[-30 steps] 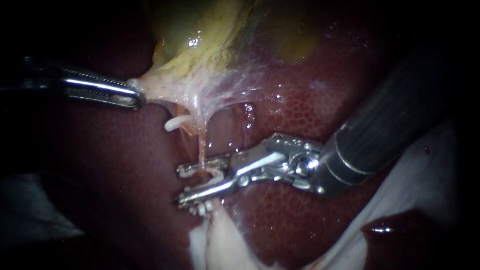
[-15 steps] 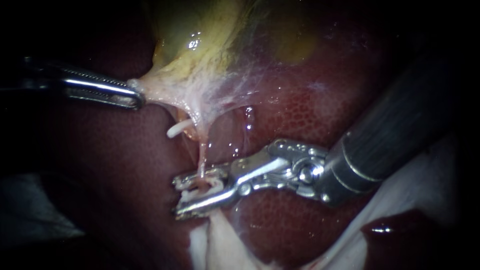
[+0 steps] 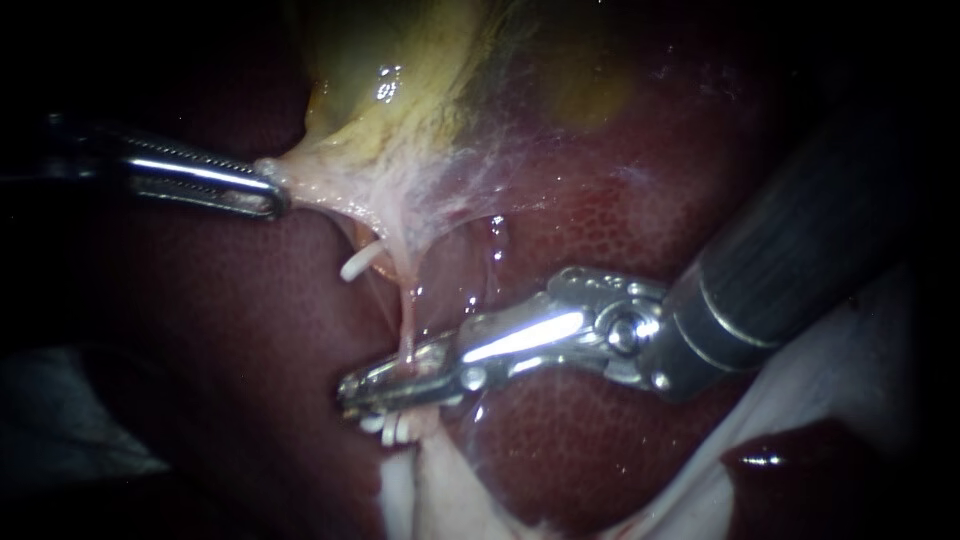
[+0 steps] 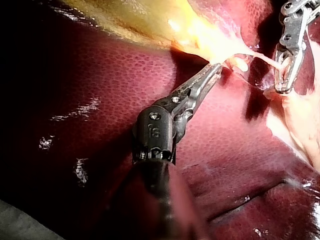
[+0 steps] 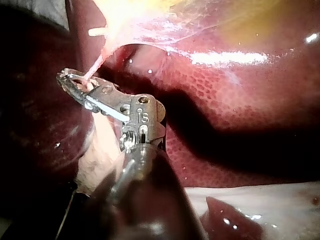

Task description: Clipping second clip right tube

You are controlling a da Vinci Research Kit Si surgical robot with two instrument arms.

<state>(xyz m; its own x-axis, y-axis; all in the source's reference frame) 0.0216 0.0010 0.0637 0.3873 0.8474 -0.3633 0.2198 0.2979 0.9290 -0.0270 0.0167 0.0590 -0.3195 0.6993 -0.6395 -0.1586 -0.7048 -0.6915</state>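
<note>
The right instrument (image 3: 350,390) has its jaws closed across the thin tube (image 3: 408,315), which runs lengthwise from the gallbladder (image 3: 400,110) to a white clip (image 3: 395,430), while the left instrument (image 3: 272,195) holds the gallbladder's edge clamped in its jaws.

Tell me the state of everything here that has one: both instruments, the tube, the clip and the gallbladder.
Left instrument: shut on the gallbladder at its edge.
Right instrument: shut on the tube.
Tube: stretched taut between gallbladder and right instrument.
Clip: closed on the tube, close beside the right instrument.
Gallbladder: drawn to a point toward the left instrument.
</note>
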